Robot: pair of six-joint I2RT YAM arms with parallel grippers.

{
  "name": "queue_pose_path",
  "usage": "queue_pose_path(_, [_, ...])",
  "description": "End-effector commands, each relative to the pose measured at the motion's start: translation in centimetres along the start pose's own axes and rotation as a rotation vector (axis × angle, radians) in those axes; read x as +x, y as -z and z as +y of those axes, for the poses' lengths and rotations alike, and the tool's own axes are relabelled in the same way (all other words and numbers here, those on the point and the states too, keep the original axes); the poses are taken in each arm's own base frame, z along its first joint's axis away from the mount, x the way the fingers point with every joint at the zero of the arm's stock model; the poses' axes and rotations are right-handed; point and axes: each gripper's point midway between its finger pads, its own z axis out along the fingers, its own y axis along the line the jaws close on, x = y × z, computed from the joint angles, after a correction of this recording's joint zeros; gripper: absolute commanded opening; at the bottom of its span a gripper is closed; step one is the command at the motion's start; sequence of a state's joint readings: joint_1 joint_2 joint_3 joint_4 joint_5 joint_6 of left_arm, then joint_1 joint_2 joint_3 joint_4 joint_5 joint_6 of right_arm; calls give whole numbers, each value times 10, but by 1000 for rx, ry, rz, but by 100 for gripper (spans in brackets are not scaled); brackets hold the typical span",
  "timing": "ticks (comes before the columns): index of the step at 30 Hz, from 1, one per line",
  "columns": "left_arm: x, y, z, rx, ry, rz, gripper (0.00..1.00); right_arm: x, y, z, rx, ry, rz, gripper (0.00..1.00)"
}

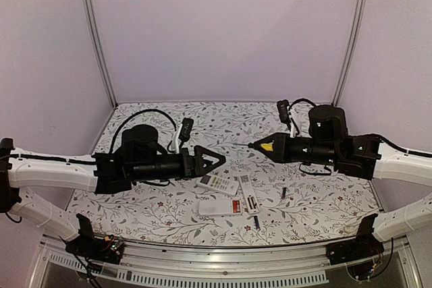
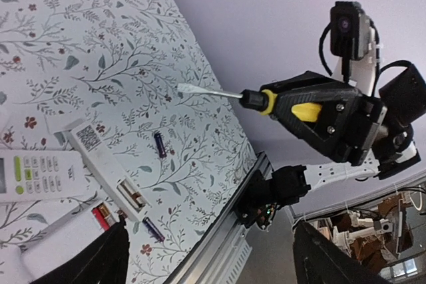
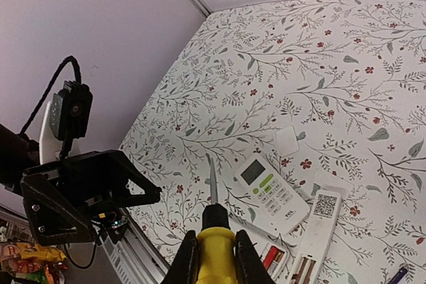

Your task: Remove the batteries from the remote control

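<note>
Three white remote controls lie at the table's front middle. One point(image 1: 219, 184) lies face up with its buttons showing. Another point(image 1: 217, 208) has its back open on red batteries point(image 3: 273, 258). A narrow remote point(image 2: 100, 163) with a QR label shows batteries point(image 2: 133, 198) in its open bay. Two dark loose batteries point(image 2: 160, 144) point(image 2: 152, 229) rest on the cloth nearby. My left gripper point(image 1: 219, 160) hovers open and empty above the remotes. Over the table to their right, my right gripper point(image 3: 214, 241) is shut on a yellow-handled screwdriver point(image 1: 268, 145), blade pointing left.
A small white battery cover point(image 3: 287, 141) lies beyond the face-up remote. The floral cloth point(image 1: 310, 200) ends at a metal rail point(image 1: 223, 251) along the near edge. Purple walls stand behind and at both sides.
</note>
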State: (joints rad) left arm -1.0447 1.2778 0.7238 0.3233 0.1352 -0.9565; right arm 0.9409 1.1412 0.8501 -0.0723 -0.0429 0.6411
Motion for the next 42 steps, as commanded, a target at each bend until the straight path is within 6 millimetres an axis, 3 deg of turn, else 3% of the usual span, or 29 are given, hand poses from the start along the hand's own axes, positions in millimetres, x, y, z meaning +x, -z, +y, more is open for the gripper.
queue_pose_path(1, [57, 7, 66, -217, 34, 154, 84, 37, 1, -44, 168, 150, 145, 0])
queue_pose_path(4, [83, 8, 89, -333, 0, 225, 86, 56, -2, -59, 216, 168, 220, 0])
queue_pose_path(9, [120, 11, 116, -503, -71, 339, 87, 78, -3, -60, 176, 151, 304, 0])
queue_pose_path(13, [139, 11, 130, -548, -62, 387, 78, 92, -4, -69, 202, 136, 349, 0])
queue_pose_path(21, [152, 11, 146, -598, -39, 424, 53, 123, -13, -78, 185, 149, 476, 0])
queue_pose_path(29, [159, 8, 158, -645, -32, 438, 41, 132, -31, -74, 129, 157, 503, 0])
queue_pose_path(35, [159, 7, 168, -697, -60, 448, 36, 138, -45, -85, 169, 171, 517, 0])
queue_pose_path(42, [149, 8, 176, -730, -74, 406, 35, 128, -54, -86, 193, 187, 490, 0])
